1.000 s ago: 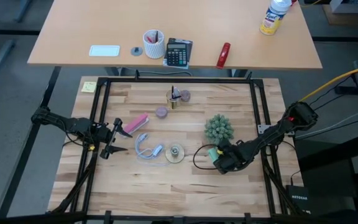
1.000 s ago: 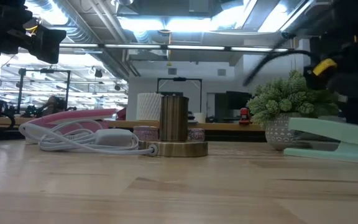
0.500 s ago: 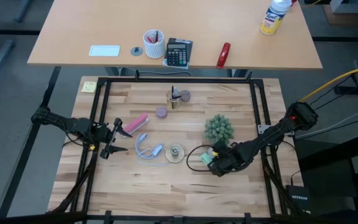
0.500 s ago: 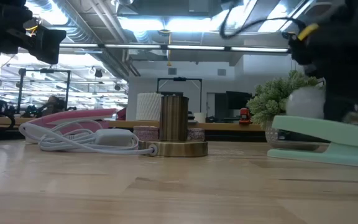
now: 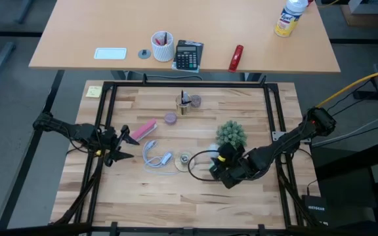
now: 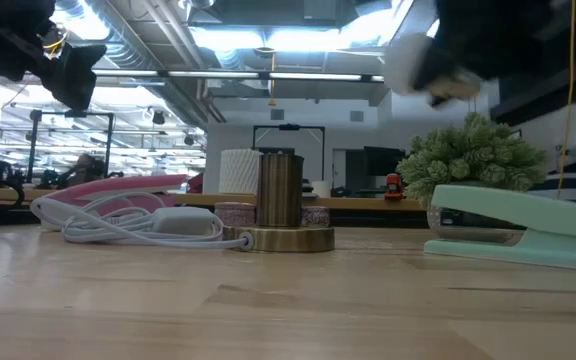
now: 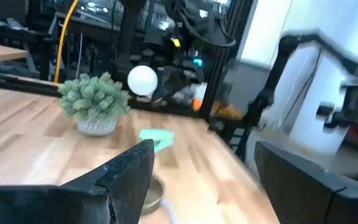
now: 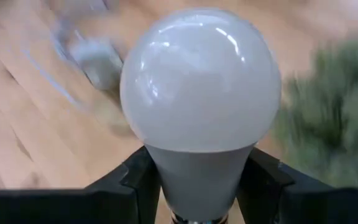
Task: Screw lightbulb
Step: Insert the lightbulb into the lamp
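Tabletop (image 5: 176,190) carries a potted artificial plant (image 5: 231,134), mint-green stapler (image 6: 513,228) beside it, brass socket (image 5: 185,159), white cable (image 5: 151,157) and pink stapler (image 5: 144,129). The plant stands just behind the right end effector (image 5: 222,160); the socket lies near, to its left. The lightbulb (image 8: 199,93) is clamped between the right end effector's fingers (image 8: 138,177), lifted off the tabletop, globe outward. Left end effector (image 5: 125,145) waits at the left edge, fingers apart.

1 lightbulb (image 8: 199,99), 1 brass socket (image 6: 280,212), 1 mint-green bar (image 6: 513,225), 1 potted plant (image 5: 231,134), 2 grippers: left gripper (image 5: 119,147), right gripper (image 5: 220,162).
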Available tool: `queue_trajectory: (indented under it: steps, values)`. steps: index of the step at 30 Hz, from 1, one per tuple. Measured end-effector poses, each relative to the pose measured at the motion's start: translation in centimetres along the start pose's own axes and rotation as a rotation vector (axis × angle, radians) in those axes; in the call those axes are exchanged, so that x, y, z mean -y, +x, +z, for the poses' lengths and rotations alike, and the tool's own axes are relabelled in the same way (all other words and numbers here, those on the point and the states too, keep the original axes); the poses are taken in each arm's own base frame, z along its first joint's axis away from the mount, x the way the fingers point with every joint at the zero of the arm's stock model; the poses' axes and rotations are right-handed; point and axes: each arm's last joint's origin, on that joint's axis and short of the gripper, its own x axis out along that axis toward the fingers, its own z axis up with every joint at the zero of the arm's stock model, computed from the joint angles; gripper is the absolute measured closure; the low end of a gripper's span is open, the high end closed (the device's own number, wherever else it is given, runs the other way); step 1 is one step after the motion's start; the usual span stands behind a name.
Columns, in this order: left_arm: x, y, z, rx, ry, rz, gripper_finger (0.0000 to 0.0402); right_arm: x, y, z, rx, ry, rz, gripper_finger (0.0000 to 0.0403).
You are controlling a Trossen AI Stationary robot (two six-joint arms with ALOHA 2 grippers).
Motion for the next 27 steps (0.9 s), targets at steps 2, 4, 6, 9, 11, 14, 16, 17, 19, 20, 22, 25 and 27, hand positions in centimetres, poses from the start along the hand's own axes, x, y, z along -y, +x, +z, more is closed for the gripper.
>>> queue_trajectory:
  steps: [2,4,6,9,11,14,16,17,19,20,22,25,27]
  values:
    - [0.1,0.0,0.4,0.040,-0.050,-0.012,0.0133,-0.6,-0.1,0.5,0.117,-0.006,0.023,0.0231]
    - [0.2,0.0,0.9,0.093,-0.081,-0.029,0.0133,-1.1,-0.2,1.1,0.235,-0.015,0.029,0.0229]
    - [0.4,-0.1,1.4,0.147,-0.109,-0.047,0.0133,-1.5,-0.3,1.6,0.331,-0.032,0.024,0.0231]
    - [0.6,-0.3,2.3,0.230,-0.154,-0.079,0.0133,-2.0,-0.5,2.1,0.427,-0.057,0.011,0.0233]
    - [0.7,-0.4,2.6,0.269,-0.171,-0.094,0.0133,-2.3,-0.6,2.2,0.457,-0.074,0.006,0.0233]
    - [0.8,-0.5,3.0,0.311,-0.180,-0.109,0.0133,-2.7,-0.2,2.1,0.492,-0.087,-0.008,0.0233]
    - [0.8,-0.6,3.2,0.330,-0.209,-0.115,0.0133,-3.0,0.3,1.8,0.498,-0.088,-0.011,0.0234]
    - [0.8,-0.6,3.3,0.340,-0.223,-0.113,0.0133,-3.2,0.6,1.6,0.500,-0.084,-0.010,0.0234]
    - [0.8,-0.6,3.3,0.349,-0.243,-0.104,0.0133,-3.6,1.4,1.1,0.508,-0.081,-0.015,0.0234]
    - [0.7,-0.6,3.3,0.350,-0.249,-0.096,0.0133,-3.9,1.8,0.8,0.518,-0.075,-0.017,0.0234]
    - [0.6,-0.5,3.3,0.354,-0.283,-0.061,0.0133,-4.4,2.7,0.2,0.535,-0.060,-0.019,0.0234]
    - [0.4,-0.2,3.1,0.342,-0.336,-0.008,0.0133,-5.3,3.9,-0.5,0.557,-0.047,-0.011,0.0234]
    - [0.3,0.1,2.7,0.316,-0.359,0.030,0.0133,-5.8,4.6,-0.9,0.569,-0.048,-0.004,0.0234]
